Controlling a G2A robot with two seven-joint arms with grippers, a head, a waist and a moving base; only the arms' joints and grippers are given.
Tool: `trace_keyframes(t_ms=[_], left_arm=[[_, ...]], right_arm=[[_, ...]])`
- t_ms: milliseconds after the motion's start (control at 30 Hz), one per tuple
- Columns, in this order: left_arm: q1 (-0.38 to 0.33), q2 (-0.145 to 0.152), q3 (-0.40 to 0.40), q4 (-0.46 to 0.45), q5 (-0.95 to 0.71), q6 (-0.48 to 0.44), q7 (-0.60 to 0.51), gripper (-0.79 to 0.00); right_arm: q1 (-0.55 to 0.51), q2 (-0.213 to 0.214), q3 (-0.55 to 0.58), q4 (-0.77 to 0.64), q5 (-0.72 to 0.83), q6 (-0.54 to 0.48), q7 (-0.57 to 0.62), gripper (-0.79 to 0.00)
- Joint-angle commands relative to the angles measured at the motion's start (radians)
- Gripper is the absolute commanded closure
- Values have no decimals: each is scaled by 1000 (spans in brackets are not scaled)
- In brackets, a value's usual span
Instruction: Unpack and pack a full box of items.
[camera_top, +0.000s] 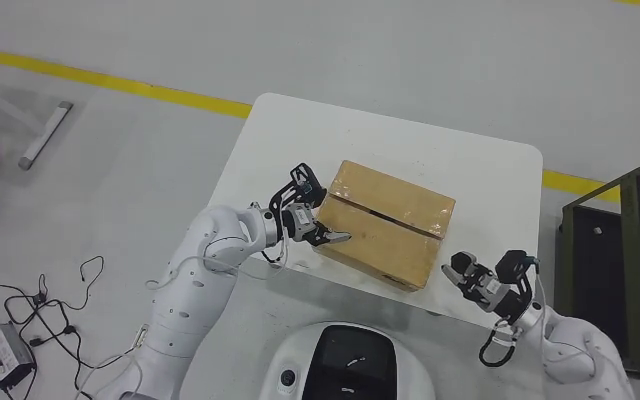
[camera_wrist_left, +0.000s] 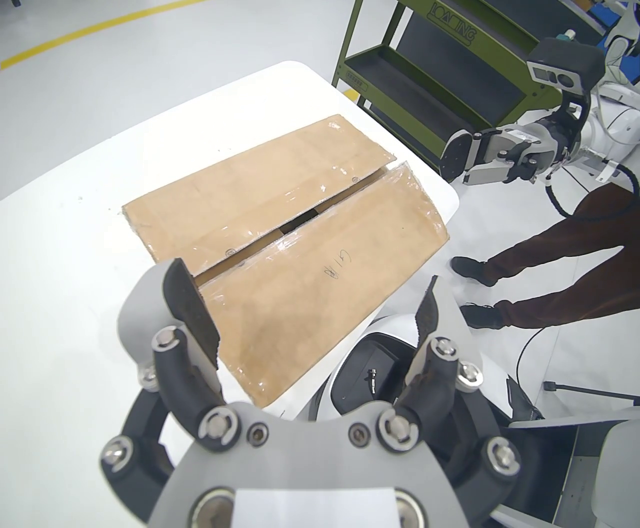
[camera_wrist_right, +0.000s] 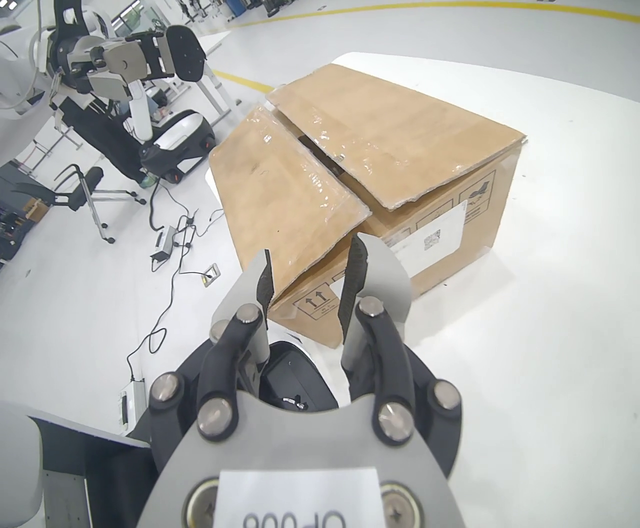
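A brown cardboard box (camera_top: 385, 222) stands mid-table. Its two top flaps are folded down with a narrow dark gap between them, and clear tape shines along the flap edges (camera_wrist_left: 300, 210). My left gripper (camera_top: 322, 212) is open wide just off the box's left end, and in the left wrist view its fingers (camera_wrist_left: 306, 280) frame the near flap. My right gripper (camera_top: 470, 275) is open by the box's front right corner. In the right wrist view the slightly lifted corner of the near flap (camera_wrist_right: 280, 200) lies just beyond its fingertips (camera_wrist_right: 311, 265). What is inside the box is hidden.
The white table (camera_top: 300, 130) has bare surface behind and on both sides of the box. A green metal cart (camera_top: 600, 240) stands off the table's right side. Cables (camera_top: 40, 310) lie on the floor to the left.
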Motion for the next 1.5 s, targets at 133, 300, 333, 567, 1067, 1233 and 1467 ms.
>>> trace_keyframes(t_ms=[133,300,333,567,1067,1233,1467], left_arm=[[0,0,0,0,0,0,0,-785],[0,0,0,0,0,0,0,-785],[0,0,0,0,0,0,0,-785],[0,0,0,0,0,0,0,-785],[0,0,0,0,0,0,0,-785],[0,0,0,0,0,0,0,-785],[0,0,0,0,0,0,0,-785]], right_arm=[[43,7,-31,34,44,10,26,-385],[81,12,-59,54,47,34,36,-376],[87,13,-64,58,46,38,37,-379],[131,17,-103,96,35,70,35,-434],[188,27,-179,143,28,68,34,-376],[187,33,-191,135,38,39,39,-188],[171,45,-191,90,51,5,47,0]])
